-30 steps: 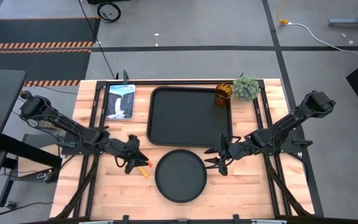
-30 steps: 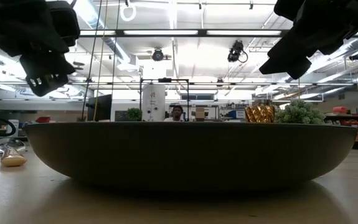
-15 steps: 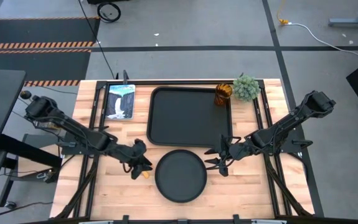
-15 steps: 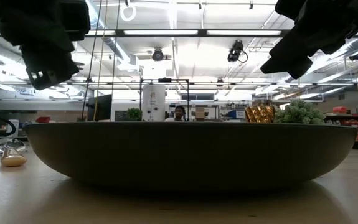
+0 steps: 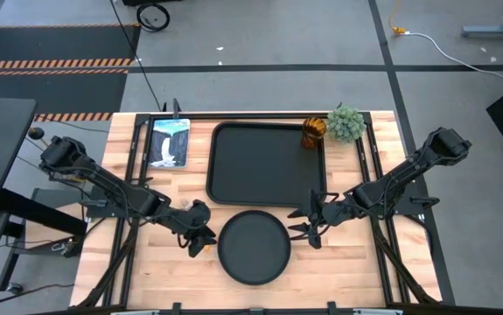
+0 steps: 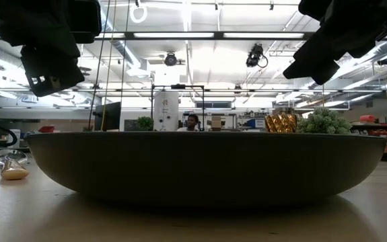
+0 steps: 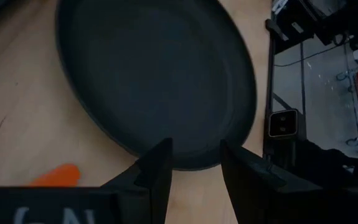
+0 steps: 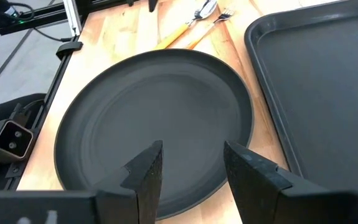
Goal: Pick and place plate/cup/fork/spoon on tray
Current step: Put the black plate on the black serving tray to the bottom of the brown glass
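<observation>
The plate [image 5: 253, 247] sits on the tabletop [image 5: 347, 262] at the lower centre of your high view, just below the tray [image 5: 266, 163] and apart from it. You can see the cup [image 5: 312, 132] at the tray's upper right corner, next to a small green plant [image 5: 345, 123].

Your left tool [image 5: 200, 234] is at the plate's left edge. In its wrist view the two fingers [image 7: 157, 174] stand parted with nothing between them, the plate's rim [image 7: 185, 163] showing in the gap, and an orange handle tip [image 7: 57, 176] lies on the wood nearby.

Your right tool [image 5: 308, 220] hovers at the plate's upper right, near the tray's lower right corner. Its fingers [image 8: 146, 174] are spread over the plate and hold nothing. In that wrist view you can make out the spoon [image 8: 188, 26] and the fork [image 8: 207, 30] lying together on the wood beyond the plate, handles orange.

A picture card [image 5: 169, 142] lies left of the tray.
</observation>
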Motion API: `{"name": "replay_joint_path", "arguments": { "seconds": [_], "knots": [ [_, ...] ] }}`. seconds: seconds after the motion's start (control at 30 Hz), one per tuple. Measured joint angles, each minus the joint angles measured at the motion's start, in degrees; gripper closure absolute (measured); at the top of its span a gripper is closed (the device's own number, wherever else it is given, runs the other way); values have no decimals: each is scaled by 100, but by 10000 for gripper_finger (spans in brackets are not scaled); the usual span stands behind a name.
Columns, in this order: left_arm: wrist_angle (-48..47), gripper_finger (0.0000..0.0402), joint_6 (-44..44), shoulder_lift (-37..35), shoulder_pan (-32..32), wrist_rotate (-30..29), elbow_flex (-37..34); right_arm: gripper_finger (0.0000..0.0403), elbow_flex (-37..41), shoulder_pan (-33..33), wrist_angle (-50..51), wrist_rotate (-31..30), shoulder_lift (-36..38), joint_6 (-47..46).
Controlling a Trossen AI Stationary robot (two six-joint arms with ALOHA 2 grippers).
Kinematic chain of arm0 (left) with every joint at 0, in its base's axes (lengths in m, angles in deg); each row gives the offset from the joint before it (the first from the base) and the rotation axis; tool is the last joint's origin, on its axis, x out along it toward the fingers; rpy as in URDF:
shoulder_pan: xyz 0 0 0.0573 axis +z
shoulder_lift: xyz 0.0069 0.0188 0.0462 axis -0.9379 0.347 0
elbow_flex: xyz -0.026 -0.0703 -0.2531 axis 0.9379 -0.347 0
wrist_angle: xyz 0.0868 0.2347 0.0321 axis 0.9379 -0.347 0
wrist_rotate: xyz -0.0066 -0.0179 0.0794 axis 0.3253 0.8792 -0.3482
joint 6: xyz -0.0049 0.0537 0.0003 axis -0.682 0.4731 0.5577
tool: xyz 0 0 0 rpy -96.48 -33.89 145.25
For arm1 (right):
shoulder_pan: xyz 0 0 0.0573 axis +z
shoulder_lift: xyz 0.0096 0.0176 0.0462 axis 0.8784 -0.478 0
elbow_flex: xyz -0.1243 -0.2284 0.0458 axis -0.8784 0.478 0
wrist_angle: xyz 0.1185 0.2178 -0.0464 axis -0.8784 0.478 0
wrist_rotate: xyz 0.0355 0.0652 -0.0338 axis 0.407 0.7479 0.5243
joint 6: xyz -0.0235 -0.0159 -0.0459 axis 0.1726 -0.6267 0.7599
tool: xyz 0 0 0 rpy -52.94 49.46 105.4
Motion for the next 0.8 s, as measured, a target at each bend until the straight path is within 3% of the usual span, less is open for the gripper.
{"name": "replay_joint_path", "arguments": {
  "seconds": [0.47,0.8],
  "knots": [
    [-73,260,-906,94,-137,-2,-5,227,7,15,510,-76,14,696],
    [-134,260,-1608,303,-164,-104,10,227,486,-77,85,-692,471,1539]
  ]
}}
